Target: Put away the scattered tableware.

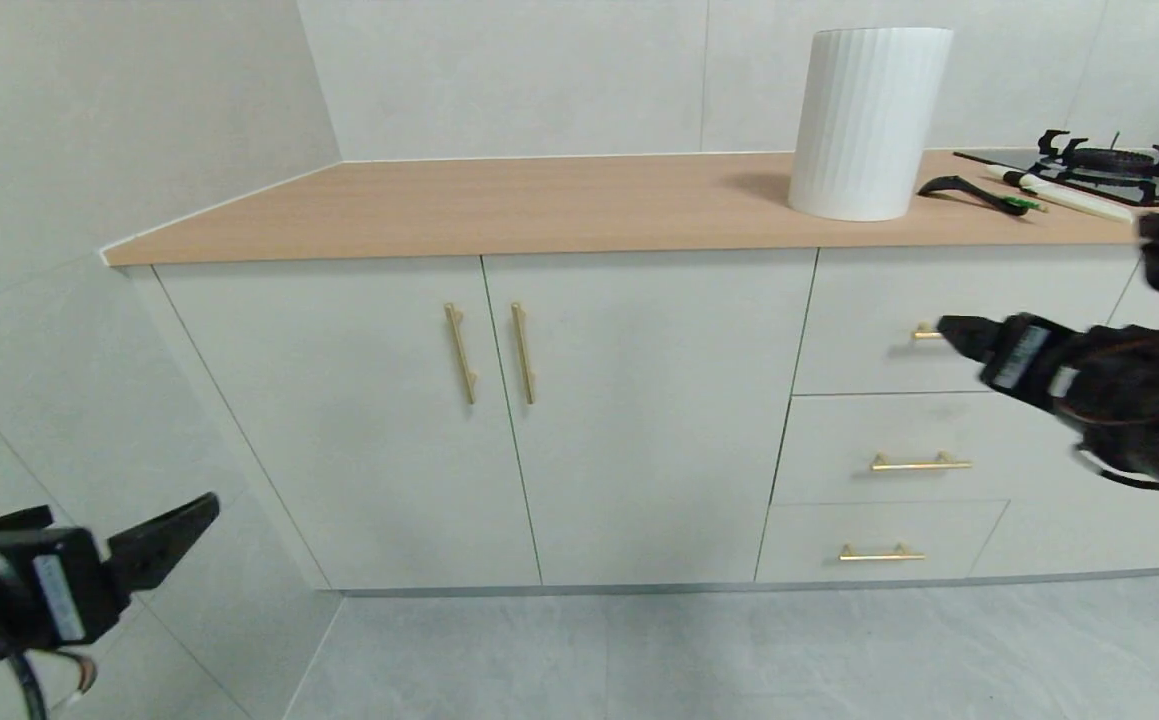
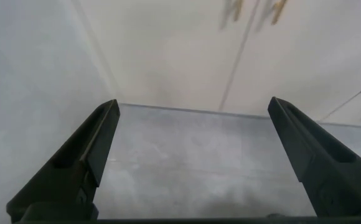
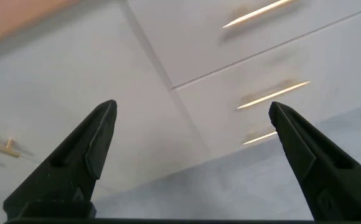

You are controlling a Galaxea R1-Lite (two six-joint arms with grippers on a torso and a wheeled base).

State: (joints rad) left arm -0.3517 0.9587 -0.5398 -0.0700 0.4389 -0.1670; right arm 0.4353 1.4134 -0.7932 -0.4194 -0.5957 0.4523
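Note:
Scattered tableware lies at the counter's far right: a black utensil [image 1: 969, 190] and a white-handled one with a green part [image 1: 1049, 193]. A tall white ribbed container [image 1: 866, 122] stands on the wooden counter [image 1: 499, 205] just left of them. My right gripper [image 1: 954, 332] [image 3: 192, 104] is open and hangs in front of the top drawer, its tip by the gold drawer handle [image 1: 927, 332]. My left gripper [image 1: 124, 510] [image 2: 193, 102] is open and empty, low at the left near the floor and the side wall.
A black stove grate [image 1: 1114, 160] sits at the counter's right end. Below are two cabinet doors with gold handles [image 1: 460, 352] and three drawers, whose middle handle [image 1: 920, 463] [image 3: 272, 94] and bottom handle [image 1: 880, 553] also show. The grey floor [image 1: 739, 650] lies in front.

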